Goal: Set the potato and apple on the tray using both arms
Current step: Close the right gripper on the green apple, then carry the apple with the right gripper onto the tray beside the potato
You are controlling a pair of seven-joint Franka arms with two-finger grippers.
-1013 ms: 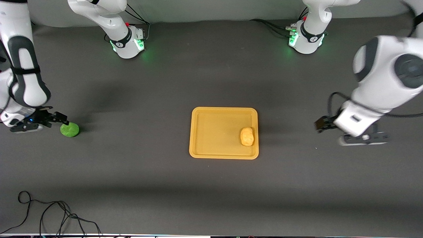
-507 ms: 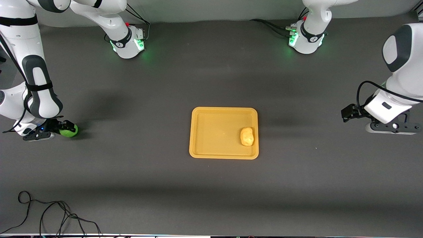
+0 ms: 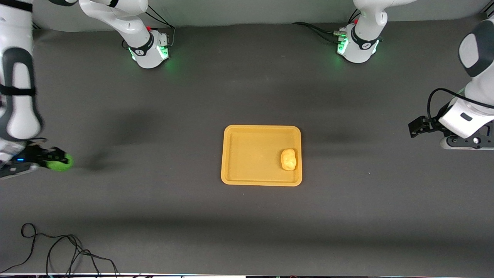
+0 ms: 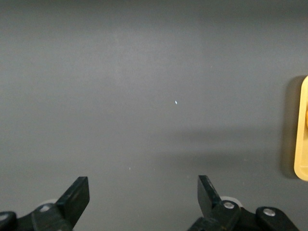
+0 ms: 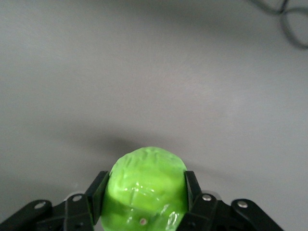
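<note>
The right gripper (image 3: pixel 58 161) clamped the apple (image 3: pixel 63 162) between its fingers, while the left gripper (image 4: pixel 143 202) gaped empty, well apart from the tray (image 3: pixel 251 154) holding the potato (image 3: pixel 288 159).

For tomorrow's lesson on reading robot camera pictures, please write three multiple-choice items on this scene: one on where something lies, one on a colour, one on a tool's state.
1. Where does the potato lie?
A. On the bare table beside the tray
B. In the tray, near its rim toward the left arm's end of the table
C. Between the left tool's fingers

2. What colour is the apple?
A. Red
B. Yellow-tan
C. Bright green

3. What is the state of the left tool?
A. Open and holding nothing
B. Shut on the potato
C. Shut on the apple

Answers:
1 B, as the front view shows the potato inside the tray's rim at that end.
2 C, as the right wrist view shows a green fruit gripped by the right tool.
3 A, as the left wrist view shows its fingers wide apart over bare table.
</note>
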